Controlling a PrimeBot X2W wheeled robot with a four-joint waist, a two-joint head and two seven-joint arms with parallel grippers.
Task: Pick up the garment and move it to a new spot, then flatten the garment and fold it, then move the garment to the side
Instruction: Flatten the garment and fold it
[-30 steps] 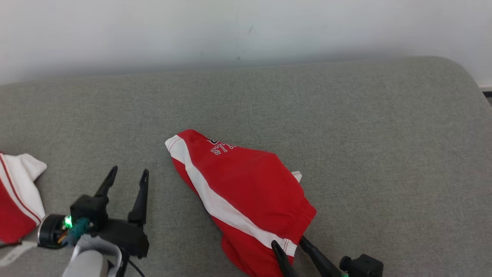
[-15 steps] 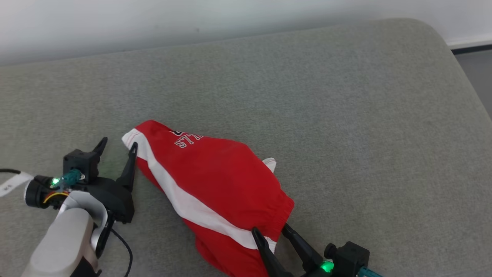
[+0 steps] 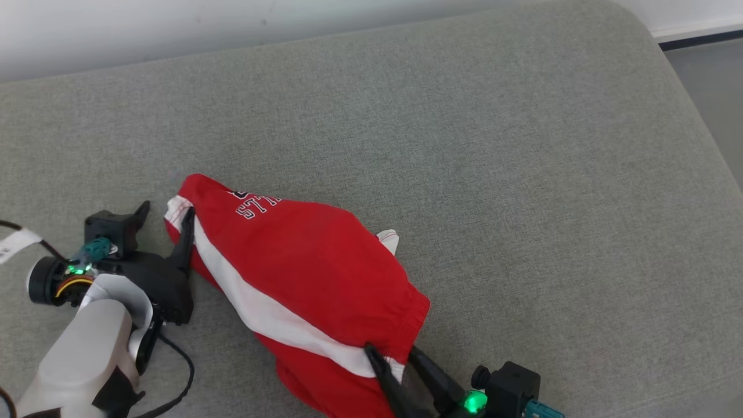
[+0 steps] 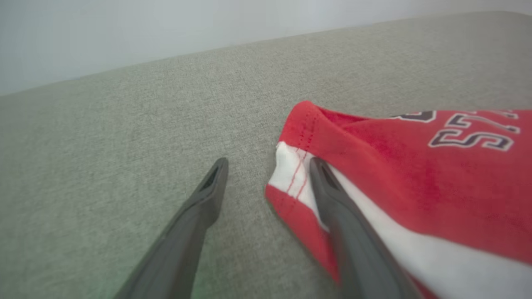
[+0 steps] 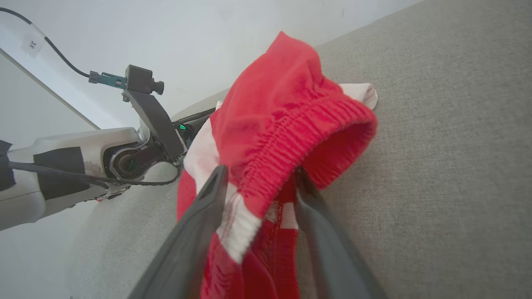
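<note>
Garment (image 3: 307, 261): I see it lying crumpled on the grey cushion (image 3: 522, 174), left of centre and towards the near edge in the head view. It is red with a broad white stripe (image 3: 255, 307).
Letters (image 3: 255, 206): black with white outlines, near the far left corner of the cloth. I cannot read them whole.
Hem (image 5: 299, 128): a gathered elastic edge at the near right end, lifted into an open loop in the right wrist view.
White scrap (image 3: 390, 238): a small pale bit pokes out at the garment's far side.
Left gripper (image 3: 166, 208): low at the garment's far left corner, jaws spread wide. In my left wrist view one finger lies on the white stripe at that corner and the other is over bare cushion.
Right gripper (image 3: 390, 348): at the near right end, jaws spread with the elastic hem and bunched cloth between them. I see no firm pinch.
Wall (image 3: 174, 29): pale, behind the cushion.
</note>
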